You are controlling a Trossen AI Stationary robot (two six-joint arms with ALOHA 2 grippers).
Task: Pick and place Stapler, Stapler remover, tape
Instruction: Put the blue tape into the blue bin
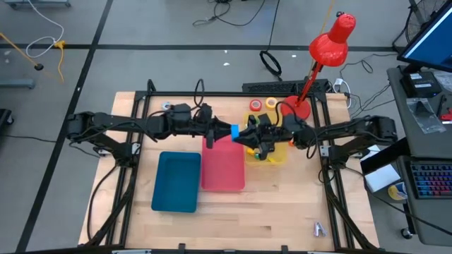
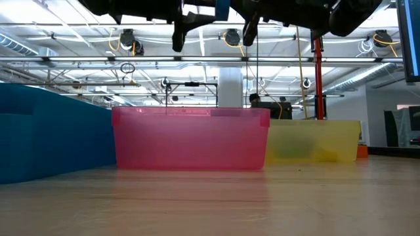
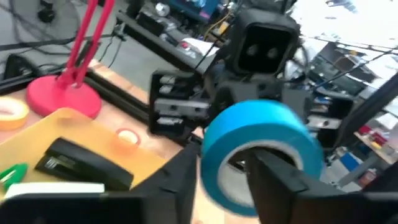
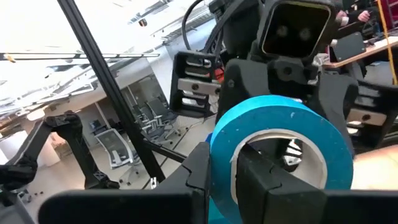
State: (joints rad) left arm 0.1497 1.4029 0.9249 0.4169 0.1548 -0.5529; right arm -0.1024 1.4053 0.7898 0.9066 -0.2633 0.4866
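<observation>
A blue tape roll [image 1: 234, 131] hangs in the air above the far end of the pink tray [image 1: 223, 173]. My left gripper [image 1: 224, 131] and right gripper [image 1: 244, 134] meet at it from opposite sides, and only the right is shut on it. The yellow tray [image 1: 277, 156] holds a black stapler [image 3: 81, 165] and a green stapler remover [image 3: 12, 174]. A yellow roll [image 1: 255, 105] and an orange-red roll [image 1: 271, 103] lie flat on the table near the far edge. In the left wrist view a small orange roll [image 3: 126, 138] shows at the yellow tray's far side. My left gripper [image 3: 224, 186] is closing on the blue roll's ring wall [image 3: 217, 168], one finger [image 3: 277, 180] inside the hole and one [image 3: 180, 180] outside. It comes level from the table's left. The roll stands on edge, lifted clear. My right gripper [image 4: 221, 180] holds the same roll by its ring wall [image 4: 222, 155], one finger [image 4: 264, 180] in the hole and one [image 4: 198, 168] outside. It comes level from the table's right, and the roll is clear of the trays.
A blue tray [image 1: 176, 182] lies left of the pink one. The red lamp's base [image 1: 295, 108] stands at the far right of the table, its stem leaning away. A small metal object [image 1: 319, 228] lies near the right front corner. Bare wood shows along the near edge.
</observation>
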